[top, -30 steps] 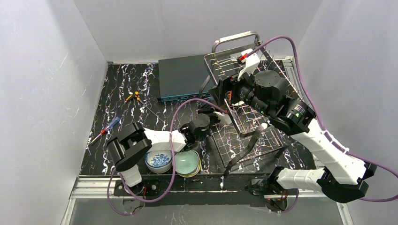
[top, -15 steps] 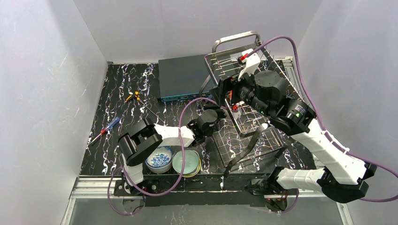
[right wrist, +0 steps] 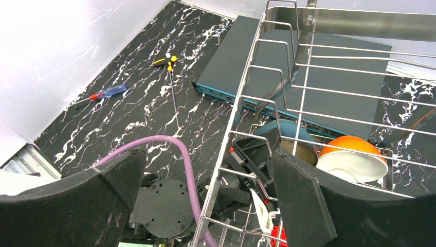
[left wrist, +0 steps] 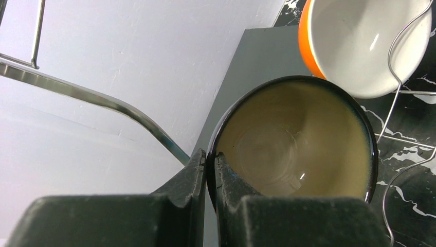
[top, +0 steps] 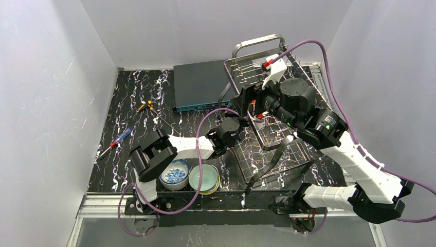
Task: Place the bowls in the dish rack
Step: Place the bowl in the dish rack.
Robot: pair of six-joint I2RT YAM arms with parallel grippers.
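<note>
My left gripper (left wrist: 211,154) is shut on the dark rim of a beige bowl (left wrist: 295,141), held on edge inside the dish rack (top: 257,67). A white bowl with an orange outside (left wrist: 367,43) stands just beyond it. In the right wrist view the beige bowl (right wrist: 295,149) and the white-orange bowl (right wrist: 352,159) sit side by side behind the rack wires (right wrist: 247,103). My right gripper (right wrist: 205,170) is open and empty, above the rack's left side. A blue-patterned bowl (top: 175,174) and a pale green bowl (top: 204,177), stacked on lime ones, stand at the table's front.
A flat dark-teal box (top: 200,85) lies left of the rack at the back. A red-and-blue screwdriver (top: 115,141) and a yellow-handled tool (top: 146,106) lie on the left of the black marbled table. The rack's steel handle (left wrist: 103,100) passes close to my left fingers.
My left arm has shifted slightly to the right at the rack's left edge with the beige bowl. My right arm has hardly moved.
</note>
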